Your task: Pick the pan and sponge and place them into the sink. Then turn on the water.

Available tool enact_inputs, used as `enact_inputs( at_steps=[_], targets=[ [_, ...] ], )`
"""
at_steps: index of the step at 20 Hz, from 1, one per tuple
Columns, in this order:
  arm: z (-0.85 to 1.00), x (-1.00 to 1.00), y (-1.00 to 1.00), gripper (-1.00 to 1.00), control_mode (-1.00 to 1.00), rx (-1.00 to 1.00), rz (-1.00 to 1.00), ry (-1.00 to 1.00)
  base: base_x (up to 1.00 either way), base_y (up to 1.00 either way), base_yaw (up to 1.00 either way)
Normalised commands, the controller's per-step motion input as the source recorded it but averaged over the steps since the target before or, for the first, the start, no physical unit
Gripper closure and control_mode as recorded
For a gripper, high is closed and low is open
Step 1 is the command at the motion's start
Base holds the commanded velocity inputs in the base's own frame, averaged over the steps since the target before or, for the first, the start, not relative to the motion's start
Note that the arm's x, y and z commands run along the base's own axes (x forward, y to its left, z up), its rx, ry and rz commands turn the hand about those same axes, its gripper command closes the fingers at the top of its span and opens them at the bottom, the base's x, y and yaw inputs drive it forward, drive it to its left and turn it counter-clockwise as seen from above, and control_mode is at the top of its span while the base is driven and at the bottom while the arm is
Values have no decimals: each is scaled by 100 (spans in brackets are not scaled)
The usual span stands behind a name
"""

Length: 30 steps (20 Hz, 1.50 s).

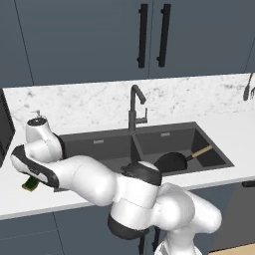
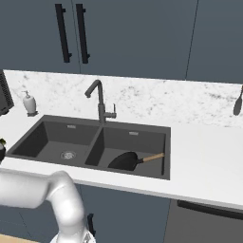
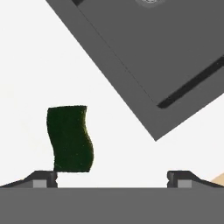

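1. Sponge pickup looks like the step in hand: the round black frying pan with its light wooden handle (image 1: 175,160) already lies in the right basin of the dark grey double-basin sink (image 1: 99,144), while the small green sponge with a dark top (image 3: 70,138) rests on the white marble surface (image 3: 26,65), just beside the sink's left front corner.
2. The claw (image 3: 112,177) hovers above the surface with its two dark tips spread wide and nothing between them.
3. In the hand view the sponge sits close to one fingertip (image 3: 43,177), well off the midline between the tips.
4. A good grasp probably calls for sliding the claw sideways until the sponge lies centred between the fingers, then descending straight.
5. The sponge looks soft and wavy, so a gentle squeeze across its narrow width should hold it best.
6. No stream runs from the dark gooseneck faucet (image 1: 135,107); the water step remains.
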Motion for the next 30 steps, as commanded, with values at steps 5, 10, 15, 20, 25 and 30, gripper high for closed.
enact_inputs(
  at_steps=[5,10,15,20,25,30],
  targets=[
    [-39,9,28,-100,-100,0,0,2,0,0,0],
    [-31,0,9,-100,-100,0,0,0,0,0,0],
    [-36,0,0,-100,-100,0,0,0,0,0,0],
    [-38,1,0,-100,-100,0,0,0,0,0,0],
    [-13,31,4,-100,-100,0,0,0,0,0,0],
    [-33,22,11,-100,-100,0,0,0,0,0,0]
  ],
)
